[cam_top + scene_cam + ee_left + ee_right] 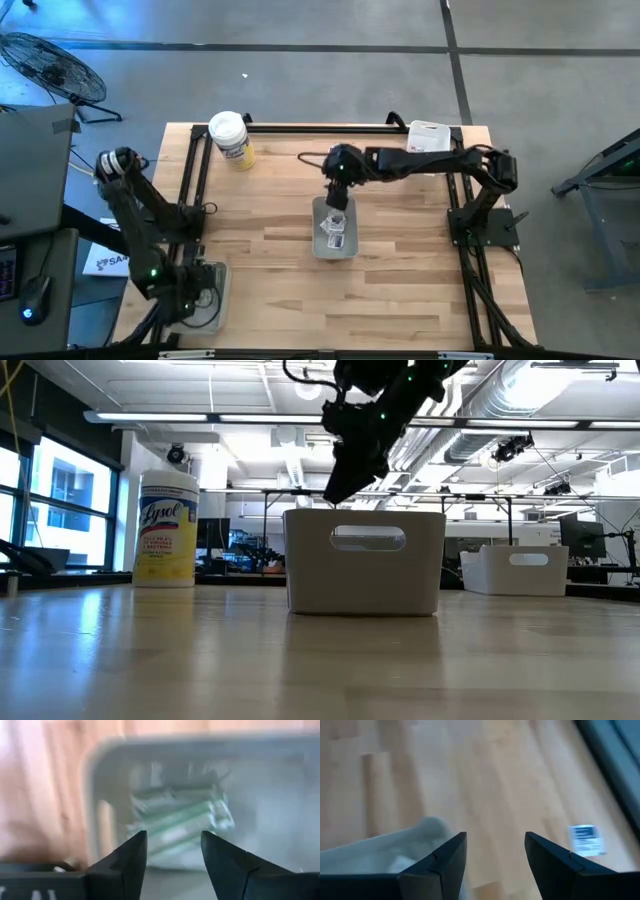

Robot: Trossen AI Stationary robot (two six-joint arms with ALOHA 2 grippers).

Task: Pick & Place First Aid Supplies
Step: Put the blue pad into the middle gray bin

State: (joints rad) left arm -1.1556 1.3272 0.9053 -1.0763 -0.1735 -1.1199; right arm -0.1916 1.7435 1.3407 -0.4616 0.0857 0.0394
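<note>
Sorting step: right gripper (337,212), fingers apart and empty, hangs over the opaque grey plastic tray (320,244) of white squarish packets (333,232) at table centre.
Left gripper (172,851): spread above pale green strip packets (175,822) in the near-left corner tray (107,765).
Next move: judged, descend and pinch one strip.

A grey concrete floor (300,25) crossed by dark lines surrounds the wooden table (270,270), with a black floor fan (50,65) at one corner. Beyond, windows (60,490) glow, and ceiling ducts (520,405) run over desks with monitors (585,538).
</note>
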